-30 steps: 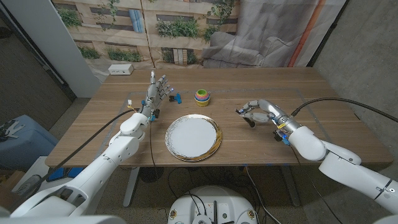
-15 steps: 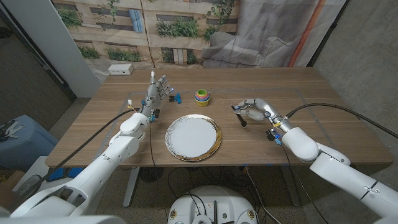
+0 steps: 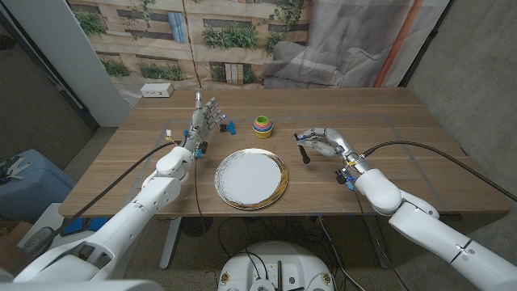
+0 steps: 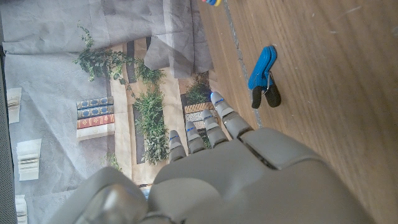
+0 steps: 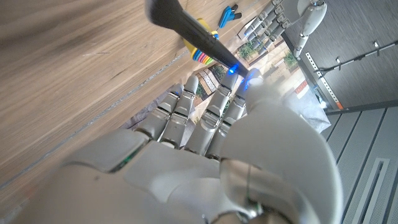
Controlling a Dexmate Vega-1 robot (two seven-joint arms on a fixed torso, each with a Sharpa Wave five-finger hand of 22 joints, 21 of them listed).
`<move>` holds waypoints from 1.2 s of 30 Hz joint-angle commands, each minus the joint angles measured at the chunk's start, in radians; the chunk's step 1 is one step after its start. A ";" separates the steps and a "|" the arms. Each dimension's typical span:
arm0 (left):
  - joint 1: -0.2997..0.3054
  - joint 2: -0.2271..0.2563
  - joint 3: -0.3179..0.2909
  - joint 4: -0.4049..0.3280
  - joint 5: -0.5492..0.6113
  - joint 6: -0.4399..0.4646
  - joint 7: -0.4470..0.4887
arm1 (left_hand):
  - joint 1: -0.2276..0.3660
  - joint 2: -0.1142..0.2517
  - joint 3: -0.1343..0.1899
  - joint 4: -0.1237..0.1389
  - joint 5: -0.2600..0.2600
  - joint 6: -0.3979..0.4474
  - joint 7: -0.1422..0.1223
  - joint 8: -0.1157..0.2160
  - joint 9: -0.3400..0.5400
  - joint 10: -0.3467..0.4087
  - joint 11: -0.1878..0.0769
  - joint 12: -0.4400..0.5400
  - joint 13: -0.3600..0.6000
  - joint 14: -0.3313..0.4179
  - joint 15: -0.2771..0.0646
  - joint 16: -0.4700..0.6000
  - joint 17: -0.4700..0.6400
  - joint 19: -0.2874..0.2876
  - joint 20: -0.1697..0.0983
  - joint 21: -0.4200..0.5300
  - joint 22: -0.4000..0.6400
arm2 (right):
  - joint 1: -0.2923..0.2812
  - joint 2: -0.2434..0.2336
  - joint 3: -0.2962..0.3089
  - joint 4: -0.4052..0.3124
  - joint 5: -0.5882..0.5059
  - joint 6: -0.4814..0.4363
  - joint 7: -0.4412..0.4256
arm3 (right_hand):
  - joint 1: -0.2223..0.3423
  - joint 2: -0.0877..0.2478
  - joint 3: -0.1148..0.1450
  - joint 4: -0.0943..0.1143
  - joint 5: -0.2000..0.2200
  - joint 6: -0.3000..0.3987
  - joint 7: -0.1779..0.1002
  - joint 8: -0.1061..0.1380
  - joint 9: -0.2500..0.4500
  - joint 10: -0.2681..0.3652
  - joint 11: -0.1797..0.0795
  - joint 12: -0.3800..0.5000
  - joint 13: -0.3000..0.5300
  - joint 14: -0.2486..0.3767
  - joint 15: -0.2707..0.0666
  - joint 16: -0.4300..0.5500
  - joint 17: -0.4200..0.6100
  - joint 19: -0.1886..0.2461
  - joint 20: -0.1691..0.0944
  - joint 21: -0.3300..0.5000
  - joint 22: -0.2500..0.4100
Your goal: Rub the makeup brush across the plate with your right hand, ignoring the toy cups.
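Right hand (image 3: 321, 142) grips makeup brush (image 3: 304, 153), dark handle angled down, just right of plate (image 3: 251, 179) on tabletop (image 3: 404, 153). Left hand (image 3: 203, 120) upright, fingers apart, holding nothing, near blue clip (image 3: 229, 126). Toy cups (image 3: 262, 126) stacked behind plate.

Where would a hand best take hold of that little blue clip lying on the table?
Probably across the clip's blue body, fingers coming down from above onto its two long sides. It lies flat on the table with bare wood around it. The dark end looks smaller and harder to pinch. The left hand stands nearest to it.
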 commanded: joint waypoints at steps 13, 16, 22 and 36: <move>0.000 0.001 0.000 0.000 0.000 0.000 0.000 | -0.001 0.014 -0.001 0.007 0.004 -0.002 -0.008 0.007 0.002 0.001 -0.011 0.007 0.003 0.008 -0.014 0.004 0.002 0.008 0.000 0.007 0.005 | 0.008 0.138 -0.097 0.015 -0.036 0.006 -0.109 | 0.008 0.010 0.002 -0.005 0.008 0.026 -0.015 -0.008 -0.004 0.007 0.003 0.001 0.004 -0.004 -0.174 0.002 0.003 -0.003 -0.086 0.000 0.002; 0.000 0.000 0.000 0.000 0.000 0.000 0.000 | -0.001 0.014 -0.001 0.007 0.004 -0.002 -0.008 0.007 0.002 0.000 -0.011 0.007 0.003 0.008 -0.013 0.004 0.002 0.008 0.000 0.007 0.005 | 0.015 0.157 -0.112 0.024 -0.048 0.008 -0.121 | 0.008 0.010 0.002 -0.005 0.009 0.026 -0.015 -0.009 -0.005 0.007 0.003 0.001 0.004 -0.004 -0.174 0.002 0.003 -0.004 -0.085 -0.001 0.002; 0.000 0.000 0.000 0.000 0.000 0.000 0.000 | -0.001 0.014 -0.001 0.007 0.004 -0.002 -0.008 0.007 0.002 0.001 -0.011 0.007 0.003 0.008 -0.013 0.004 0.002 0.008 0.000 0.007 0.005 | 0.035 0.181 -0.144 0.038 -0.083 -0.005 -0.132 | 0.009 0.011 0.001 -0.005 0.009 0.027 -0.015 -0.011 -0.007 0.007 0.003 0.000 0.005 -0.004 -0.174 0.003 0.003 -0.005 -0.083 -0.001 0.002; 0.000 0.000 0.000 0.000 0.001 0.000 0.001 | -0.001 0.014 -0.001 0.007 0.004 -0.002 -0.008 0.008 0.002 0.001 -0.010 0.007 0.003 0.007 -0.013 0.004 0.002 0.008 -0.001 0.007 0.005 | 0.062 0.244 -0.203 0.074 -0.127 -0.031 -0.174 | 0.011 0.012 -0.002 -0.006 0.010 0.031 -0.015 -0.019 -0.011 0.006 0.003 -0.001 0.005 -0.005 -0.174 0.004 0.004 -0.025 -0.074 -0.006 0.002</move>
